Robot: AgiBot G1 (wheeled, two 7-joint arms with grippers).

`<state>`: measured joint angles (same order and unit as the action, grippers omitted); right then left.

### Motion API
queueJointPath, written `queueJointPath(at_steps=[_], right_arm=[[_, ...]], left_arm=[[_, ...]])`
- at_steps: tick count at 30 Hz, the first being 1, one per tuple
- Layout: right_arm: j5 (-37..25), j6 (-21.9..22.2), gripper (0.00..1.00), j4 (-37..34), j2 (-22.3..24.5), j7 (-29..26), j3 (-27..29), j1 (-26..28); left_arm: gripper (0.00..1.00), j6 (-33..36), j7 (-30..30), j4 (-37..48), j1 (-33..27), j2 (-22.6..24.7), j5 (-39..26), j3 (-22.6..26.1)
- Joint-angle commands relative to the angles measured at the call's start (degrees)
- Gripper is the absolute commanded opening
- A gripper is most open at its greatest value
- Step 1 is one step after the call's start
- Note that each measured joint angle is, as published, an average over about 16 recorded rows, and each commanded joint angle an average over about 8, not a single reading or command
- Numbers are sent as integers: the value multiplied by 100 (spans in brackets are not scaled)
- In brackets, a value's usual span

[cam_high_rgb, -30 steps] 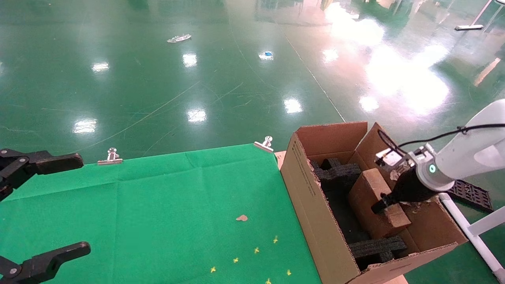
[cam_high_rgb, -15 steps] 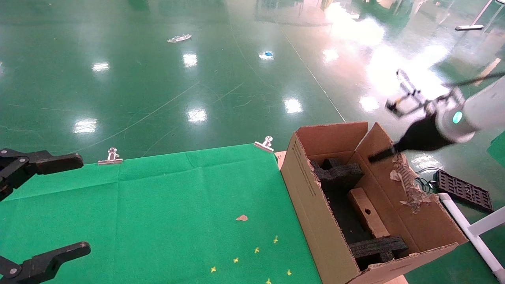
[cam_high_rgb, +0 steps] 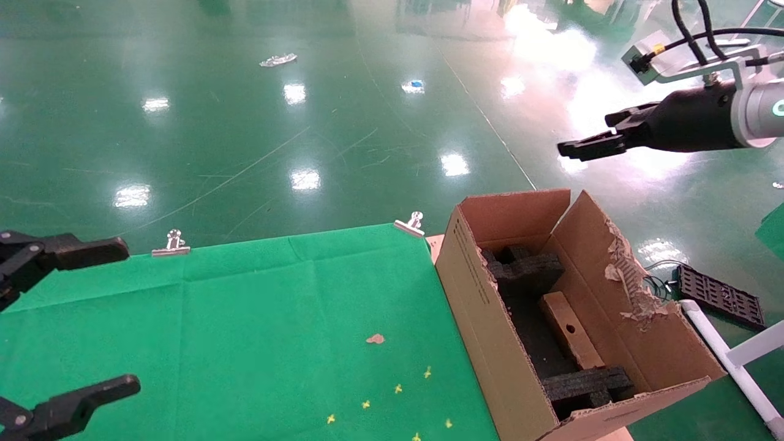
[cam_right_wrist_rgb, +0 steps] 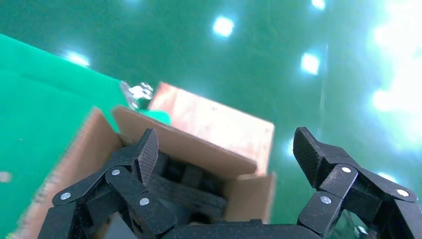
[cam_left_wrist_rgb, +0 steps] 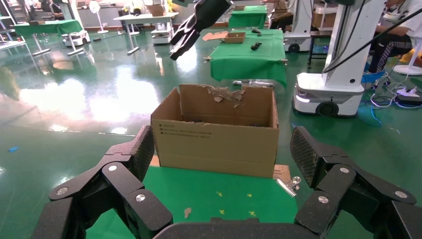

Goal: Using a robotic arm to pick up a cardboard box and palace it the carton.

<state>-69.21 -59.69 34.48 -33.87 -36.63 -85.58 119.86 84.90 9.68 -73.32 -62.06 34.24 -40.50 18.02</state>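
Right tool (cam_high_rgb: 579, 147) hangs spread and empty, high above the carton (cam_high_rgb: 484, 318). Cardboard box (cam_high_rgb: 571, 331) lies inside between foam inserts — placing looks done. Left tool (cam_high_rgb: 67, 324) sits spread, idle.

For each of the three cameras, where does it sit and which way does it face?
Head view: on the head, looking down at the green cloth and carton; both claws show, left claw, right claw raised.
Left wrist view: on the left arm, facing the carton between its open fingers.
Right wrist view: on the right arm, looking down into the carton; open fingers.
All share the carton.
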Motion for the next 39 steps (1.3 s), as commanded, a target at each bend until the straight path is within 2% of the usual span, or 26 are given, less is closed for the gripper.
queueJointPath(at_steps=[1, 39], right_arm=[[72, -31, 100, 148, 48, 78, 162, -53], [1914, -1808, 100, 2750, -65, 1814, 4861, -4049]], left_arm=[[100, 0, -1, 1, 0, 0, 0, 0], [100, -2, -5, 3, -3, -3, 5, 8]])
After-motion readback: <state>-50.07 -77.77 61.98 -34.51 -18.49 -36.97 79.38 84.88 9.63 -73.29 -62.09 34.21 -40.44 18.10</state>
